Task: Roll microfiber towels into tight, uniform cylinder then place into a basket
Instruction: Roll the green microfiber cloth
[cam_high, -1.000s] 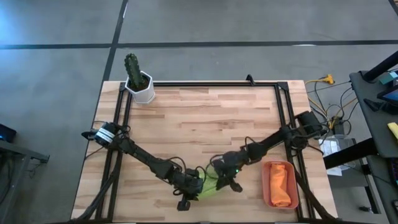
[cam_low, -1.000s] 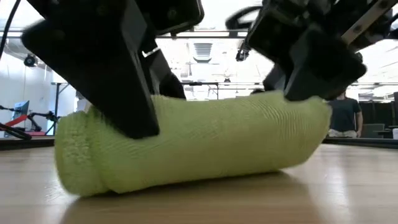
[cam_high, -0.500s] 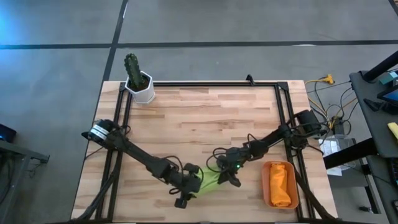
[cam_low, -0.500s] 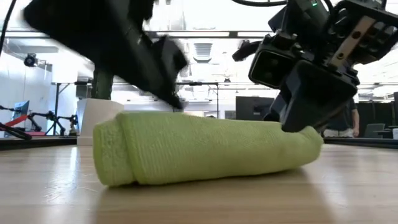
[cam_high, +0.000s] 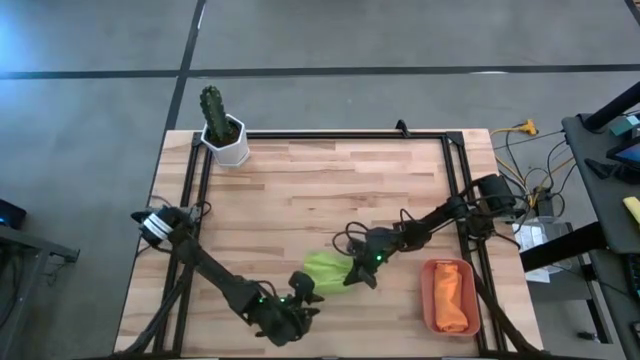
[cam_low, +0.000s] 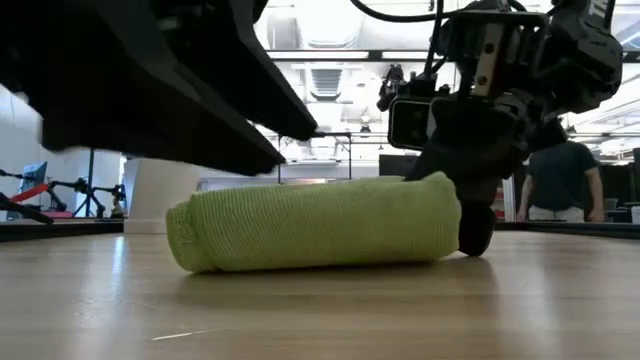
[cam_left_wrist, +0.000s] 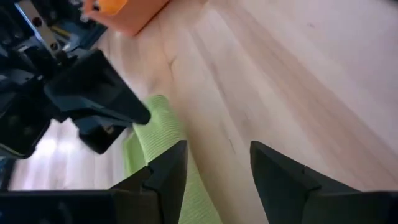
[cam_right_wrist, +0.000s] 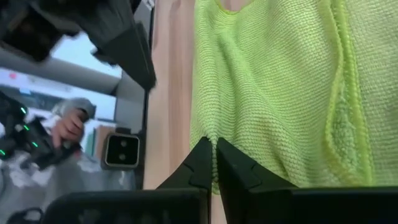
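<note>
The lime green towel (cam_high: 325, 268), rolled into a cylinder (cam_low: 315, 222), lies on its side on the wooden table near the front edge. My right gripper (cam_high: 358, 275) is shut at the roll's right end (cam_low: 448, 205). My left gripper (cam_high: 303, 287) stands open just near and left of the roll, touching nothing; in its wrist view the fingers (cam_left_wrist: 217, 165) have bare table between them and the towel (cam_left_wrist: 152, 134) lies beside them. The orange towel (cam_high: 452, 300) lies in the terracotta basket (cam_high: 430, 285) at the front right. My right gripper is shut at the roll's right end (cam_right_wrist: 249, 124), its fingers (cam_right_wrist: 214, 163) slanting down from the table's right side. The fingertips lie against the green cloth; which layer is between them, I cannot tell. The roll lies level on the table.
A white pot with a cactus (cam_high: 224, 130) stands at the far left corner. A black frame (cam_high: 330, 134) runs along the table's edges. Bare wood fills the middle and far part of the table. A person (cam_low: 560, 180) stands in the room beyond the table.
My left gripper has opened, let go of the green roll and risen a little. My right gripper has moved toward the far edge and slightly left with the roll's right end. The roll has come down from its tilt and lies level, farther from the front edge.
</note>
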